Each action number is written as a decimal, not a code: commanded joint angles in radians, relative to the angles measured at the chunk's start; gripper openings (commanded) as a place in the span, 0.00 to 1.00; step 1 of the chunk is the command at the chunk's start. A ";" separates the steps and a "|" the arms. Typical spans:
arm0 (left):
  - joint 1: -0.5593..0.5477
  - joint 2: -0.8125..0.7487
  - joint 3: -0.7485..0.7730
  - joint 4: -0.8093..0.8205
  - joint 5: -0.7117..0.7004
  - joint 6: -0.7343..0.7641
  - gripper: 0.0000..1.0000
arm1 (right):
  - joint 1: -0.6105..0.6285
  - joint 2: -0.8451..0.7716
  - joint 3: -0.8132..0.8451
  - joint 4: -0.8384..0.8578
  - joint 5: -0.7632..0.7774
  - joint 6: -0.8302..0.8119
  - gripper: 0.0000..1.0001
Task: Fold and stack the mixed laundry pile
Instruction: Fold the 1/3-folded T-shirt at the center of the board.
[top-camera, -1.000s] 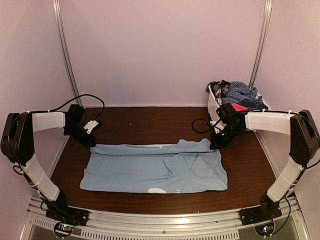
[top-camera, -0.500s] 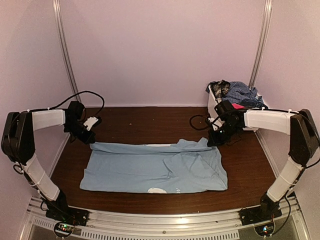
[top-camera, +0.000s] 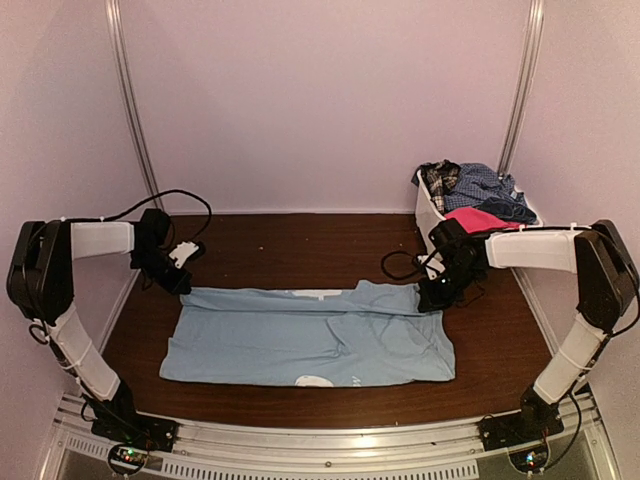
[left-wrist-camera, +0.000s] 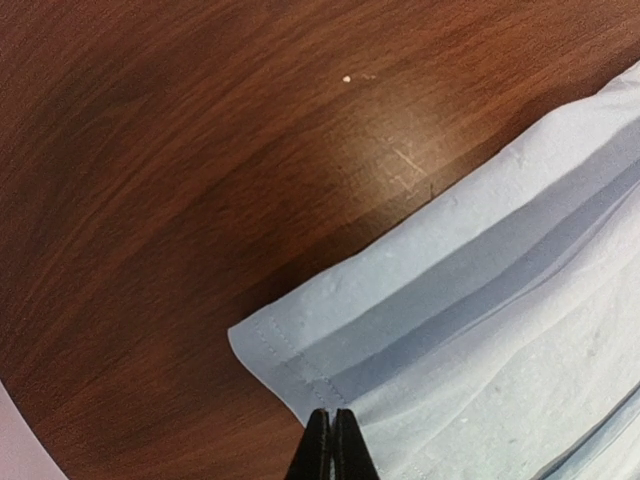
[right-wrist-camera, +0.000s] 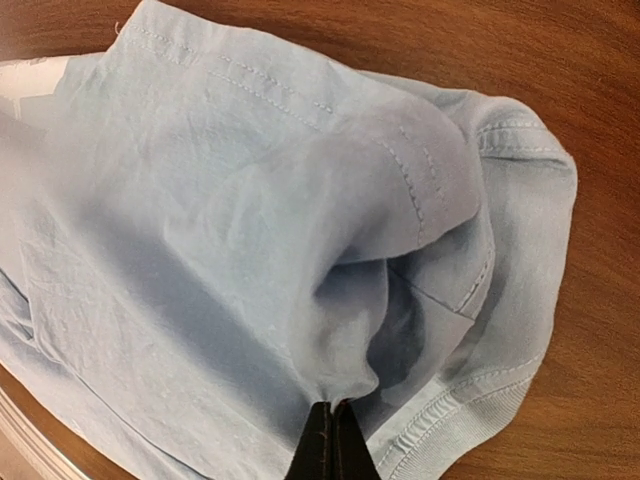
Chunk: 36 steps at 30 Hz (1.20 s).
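A light blue T-shirt (top-camera: 310, 335) lies spread across the brown table (top-camera: 290, 245). My left gripper (top-camera: 183, 284) is low over its far left corner. In the left wrist view that gripper (left-wrist-camera: 330, 432) is shut on the stitched hem of the T-shirt (left-wrist-camera: 480, 330). My right gripper (top-camera: 430, 298) is at the far right corner. In the right wrist view that gripper (right-wrist-camera: 332, 425) is shut on a bunched fold of the T-shirt (right-wrist-camera: 220, 220), near its ribbed collar. The mixed laundry pile (top-camera: 480, 185), with a hot pink piece (top-camera: 478, 216), fills the basket at the back right.
The white basket (top-camera: 428, 215) stands against the right wall, just behind my right arm. A black cable (top-camera: 400, 262) loops on the table beside the right gripper. Pale walls close in the table at the back and both sides.
Both grippers first drew slightly toward the back with the shirt's far edge, then came nearer and lower again. The right arm now leaves more of the pink piece in view.
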<state>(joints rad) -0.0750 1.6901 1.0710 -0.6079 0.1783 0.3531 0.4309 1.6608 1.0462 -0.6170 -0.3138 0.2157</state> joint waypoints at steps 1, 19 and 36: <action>0.000 0.029 -0.006 -0.006 -0.020 0.025 0.00 | 0.004 0.010 -0.004 0.020 0.006 0.008 0.00; 0.000 -0.119 0.051 -0.074 0.074 0.034 0.38 | 0.019 -0.066 0.055 -0.134 -0.018 -0.023 0.40; -0.116 -0.116 0.136 0.049 0.113 -0.068 0.40 | -0.049 0.087 0.313 -0.145 -0.062 0.017 0.43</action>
<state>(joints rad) -0.1078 1.5242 1.1984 -0.6228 0.2867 0.3466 0.3855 1.6924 1.3094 -0.7643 -0.3637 0.2092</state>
